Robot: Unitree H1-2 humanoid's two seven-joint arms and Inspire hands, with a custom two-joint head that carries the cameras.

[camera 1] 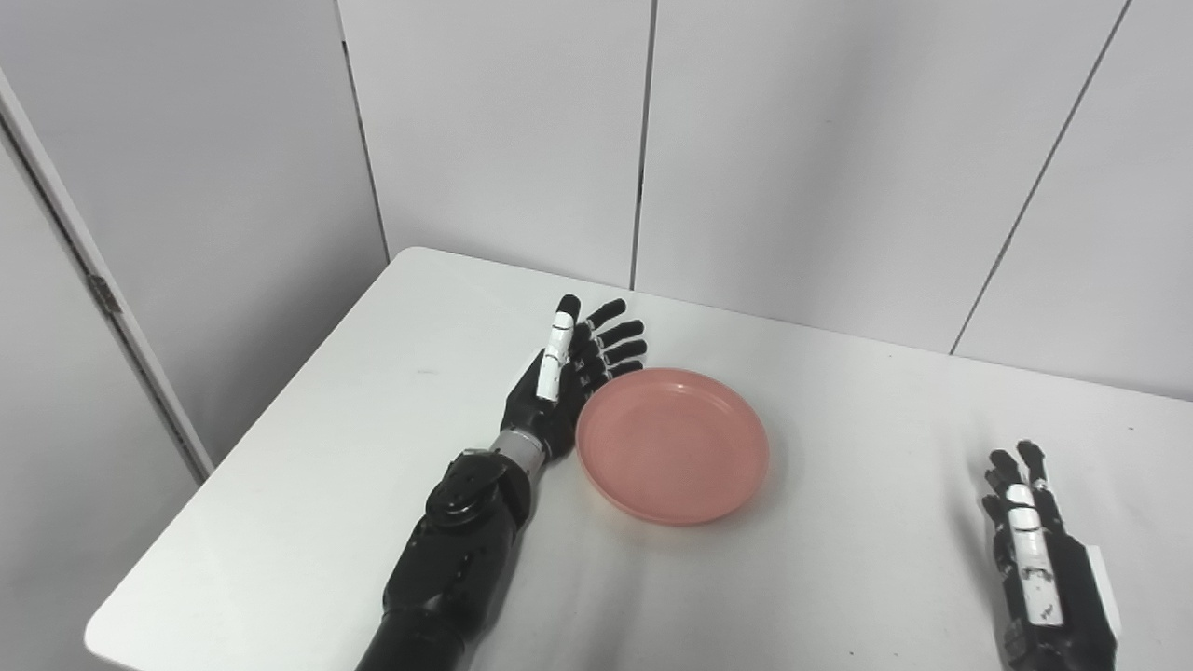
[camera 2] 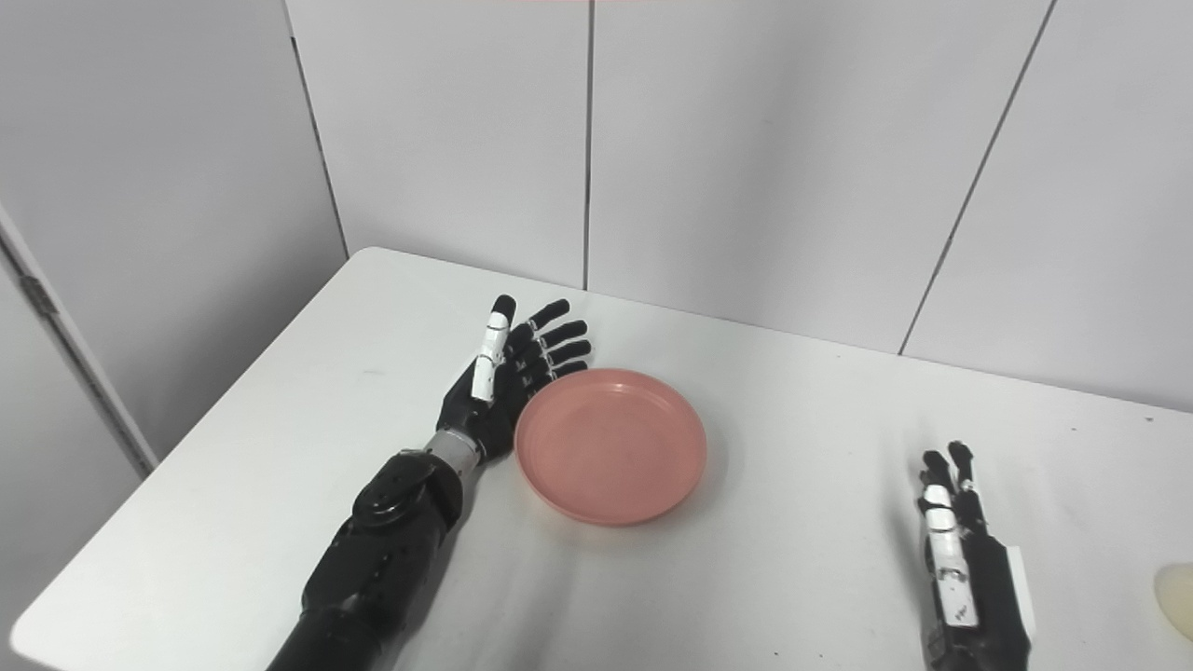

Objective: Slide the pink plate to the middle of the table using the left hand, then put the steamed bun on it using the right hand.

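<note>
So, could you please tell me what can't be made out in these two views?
- Bun: right eye view, cut off by the right edge; out of the left eye view.
- Left hand and plate: whether they touch is unclear.
- Right hand: wrist cut off by the bottom edge.

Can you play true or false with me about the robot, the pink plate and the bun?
1. The pink plate has nothing on it. True.
2. The left hand is lifting the plate off the table. False: the plate lies flat on the white table, and the hand, fingers spread, is at the plate's left rim.
3. The right hand is holding the steamed bun. False: it holds nothing; the steamed bun lies apart from it at the picture's right edge in the right eye view.
4. The right hand is far from the plate. True.
5. The plate is blue. False: it is pink.
</note>
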